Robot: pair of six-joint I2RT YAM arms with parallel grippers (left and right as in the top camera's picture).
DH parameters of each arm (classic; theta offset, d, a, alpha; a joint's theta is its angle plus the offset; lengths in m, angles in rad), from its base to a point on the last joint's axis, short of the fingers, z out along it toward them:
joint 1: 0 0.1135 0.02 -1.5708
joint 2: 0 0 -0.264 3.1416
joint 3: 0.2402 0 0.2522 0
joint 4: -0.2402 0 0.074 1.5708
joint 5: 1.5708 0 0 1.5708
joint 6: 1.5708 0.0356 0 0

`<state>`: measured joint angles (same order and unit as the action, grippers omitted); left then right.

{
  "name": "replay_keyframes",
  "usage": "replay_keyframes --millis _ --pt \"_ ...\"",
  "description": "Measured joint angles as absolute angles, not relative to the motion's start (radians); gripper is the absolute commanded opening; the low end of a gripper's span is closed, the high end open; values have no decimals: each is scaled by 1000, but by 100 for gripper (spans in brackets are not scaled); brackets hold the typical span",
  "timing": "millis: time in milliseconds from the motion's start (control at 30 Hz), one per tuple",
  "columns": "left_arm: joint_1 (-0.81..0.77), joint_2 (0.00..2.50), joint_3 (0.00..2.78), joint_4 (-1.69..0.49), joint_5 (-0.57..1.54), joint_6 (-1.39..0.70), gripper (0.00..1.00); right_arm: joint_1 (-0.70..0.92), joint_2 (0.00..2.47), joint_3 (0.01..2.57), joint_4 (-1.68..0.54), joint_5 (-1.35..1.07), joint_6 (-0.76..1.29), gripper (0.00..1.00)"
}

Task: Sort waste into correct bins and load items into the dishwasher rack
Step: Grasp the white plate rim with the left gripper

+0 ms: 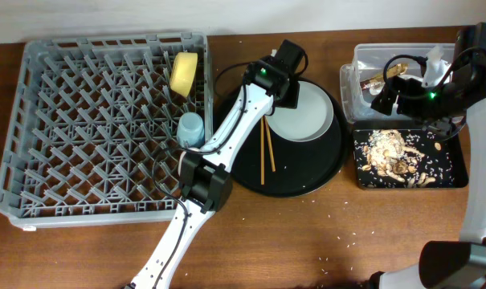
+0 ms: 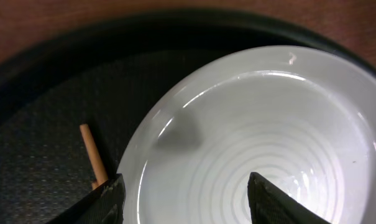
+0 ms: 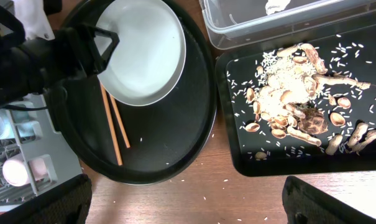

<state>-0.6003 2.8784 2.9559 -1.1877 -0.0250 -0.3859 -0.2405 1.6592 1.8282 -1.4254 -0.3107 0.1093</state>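
Note:
The pale grey-green plate (image 1: pixel 304 114) (image 2: pixel 262 137) lies on the round black tray (image 1: pixel 307 172), with the wooden chopsticks (image 1: pixel 266 150) (image 3: pixel 113 121) beside it. My left gripper (image 1: pixel 285 83) (image 2: pixel 186 199) is open and straddles the plate's left rim, one finger outside it and one inside over the bowl of the plate. The yellow bowl (image 1: pixel 184 74) and light-blue cup (image 1: pixel 190 128) stand in the grey dishwasher rack (image 1: pixel 82 136); a pink cup (image 3: pixel 18 171) shows there too. My right gripper (image 3: pixel 188 202) is open and holds nothing, high over the table.
A clear tub (image 1: pixel 363 60) (image 3: pixel 250 28) at the back right holds white tissue (image 1: pixel 435 56). In front of it a shallow black tray (image 1: pixel 455 164) (image 3: pixel 237 155) carries food scraps (image 1: pixel 391 152) (image 3: pixel 293 106). Rice grains are scattered on the table.

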Motion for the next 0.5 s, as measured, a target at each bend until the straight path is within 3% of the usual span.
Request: replay_keyframes --millis 67,267,500 --pt "-600 2878 2983 -1188 -31 -331 69 -241 1659 1828 -1426 -311 109 98" --pt "-595 2886 3006 -1188 -55 -197 69 -241 1660 1828 -1425 -311 109 98" --pt "-570 2950 3009 -1176 -64 -169 55 -241 1660 1828 -1426 -311 109 98"
